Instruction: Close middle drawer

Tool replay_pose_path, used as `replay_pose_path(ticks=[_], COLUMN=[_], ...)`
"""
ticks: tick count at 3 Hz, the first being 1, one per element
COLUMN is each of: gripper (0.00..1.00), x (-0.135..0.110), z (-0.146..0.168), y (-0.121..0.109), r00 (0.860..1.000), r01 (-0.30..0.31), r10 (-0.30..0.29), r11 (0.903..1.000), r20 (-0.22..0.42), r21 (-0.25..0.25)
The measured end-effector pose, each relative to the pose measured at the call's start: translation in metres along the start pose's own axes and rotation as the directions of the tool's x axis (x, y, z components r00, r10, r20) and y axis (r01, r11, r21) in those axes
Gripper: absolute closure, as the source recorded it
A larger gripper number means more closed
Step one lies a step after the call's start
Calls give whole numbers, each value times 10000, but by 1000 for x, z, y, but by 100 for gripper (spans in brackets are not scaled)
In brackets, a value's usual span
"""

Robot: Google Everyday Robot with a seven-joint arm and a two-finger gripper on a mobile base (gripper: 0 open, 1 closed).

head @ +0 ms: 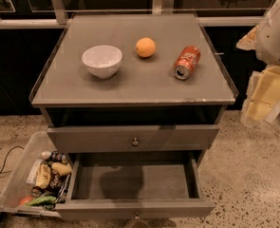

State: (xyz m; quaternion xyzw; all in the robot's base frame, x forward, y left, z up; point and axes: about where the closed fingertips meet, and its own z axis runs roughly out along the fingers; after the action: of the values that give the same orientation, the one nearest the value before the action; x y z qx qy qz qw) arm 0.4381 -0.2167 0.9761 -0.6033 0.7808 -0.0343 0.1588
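**Cabinet with one drawer drawn out, seen from above and in front.** The grey cabinet's top surface (130,87) carries three items. A white bowl (102,61) stands upright on the left. A whole orange (145,47) sits at about 2 o'clock from the bowl, apart from it. A red soda can (187,62) lies on its side at 4 o'clock from the orange, its opened end toward the viewer. The pale lettering on the can is not legible.

Below the surface, the top drawer (177,137) shows a flat grey front with a small round metal knob (135,141) and a dark gap above it. The middle drawer (135,180) lies at 6 o'clock from that knob. It is pulled far out, its bare grey floor exposed and its front panel at the lower frame edge.

A clear plastic bin (14,175) stands on the speckled floor at 9 o'clock from the middle drawer, just beside it. It holds snack packets and a small can, with no label readable. A dark cable (2,163) lies at 9 o'clock from the bin.

The end effector (263,103), white with yellowish pads, hangs at 3 o'clock from the cabinet, off its right edge, touching nothing. It is wide open.
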Motion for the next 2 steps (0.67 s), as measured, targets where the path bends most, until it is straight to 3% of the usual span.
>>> replay_pose_path(ticks=[2], gripper=[0], x=[0], z=[6], y=[4], r00=[10000], r01=[88], r10=[-88], r11=[9999], r20=[39], r21=[-75])
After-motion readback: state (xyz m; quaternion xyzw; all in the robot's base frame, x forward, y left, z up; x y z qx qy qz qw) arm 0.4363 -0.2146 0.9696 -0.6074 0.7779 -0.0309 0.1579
